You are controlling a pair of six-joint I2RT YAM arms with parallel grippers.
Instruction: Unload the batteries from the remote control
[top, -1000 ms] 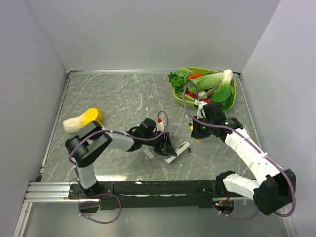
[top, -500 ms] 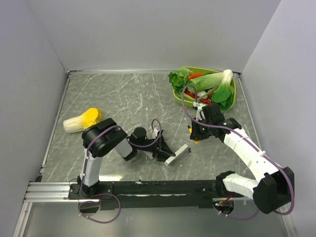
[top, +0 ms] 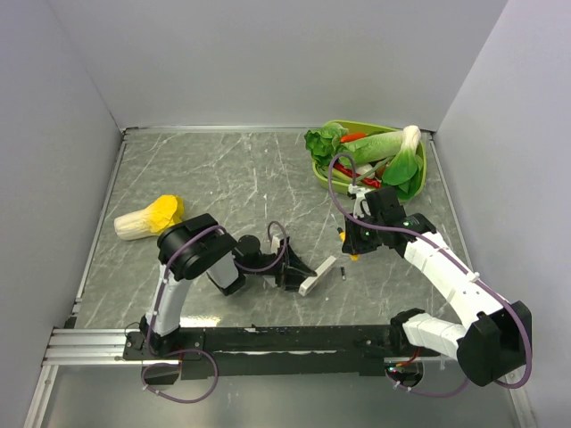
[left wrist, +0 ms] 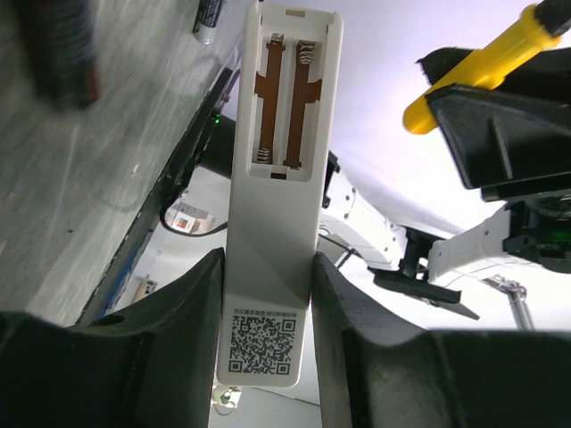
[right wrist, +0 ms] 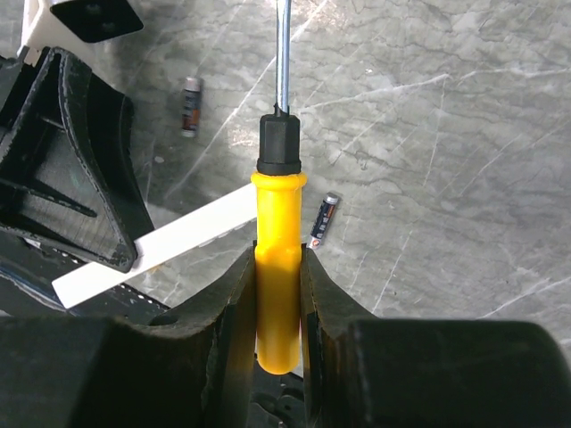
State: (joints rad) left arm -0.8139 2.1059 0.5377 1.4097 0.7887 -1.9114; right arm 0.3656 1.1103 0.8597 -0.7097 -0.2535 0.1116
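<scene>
Honestly, the yellowish cabbage (top: 147,217) is lying over by the left edge, well apart from everything, so I'm not worrying about it; the action is happening around the middle of the near half of the bench. The left gripper (left wrist: 268,312) is squeezing the remote control (left wrist: 278,169) by its QR-code end, fingers pressing on both long sides, with most of the handset sticking out past them; the recess in its back is showing bare springs and contacts, so I'm judging it as already emptied. The batteries (right wrist: 190,104) are lying loose on the bench; one is sitting near the left fingers, and the second battery (right wrist: 326,218) is lying just beside the remote's free end. The right gripper (right wrist: 278,267) is clamping the yellow handle of the screwdriver (right wrist: 278,214), the shaft running out of the wrist view.

What's bugging me: both arms are crowding the same patch, so any swing is risking the shaft clipping the handset or the left fingers; gripped that far back, the remote could be pivoting or slipping out; those round cells could be rolling away if anything is sweeping low across them. The green tray (top: 423,178) of veg is sitting in the far right corner, near the right wrist, so backing up carelessly is risking a bump there too.
</scene>
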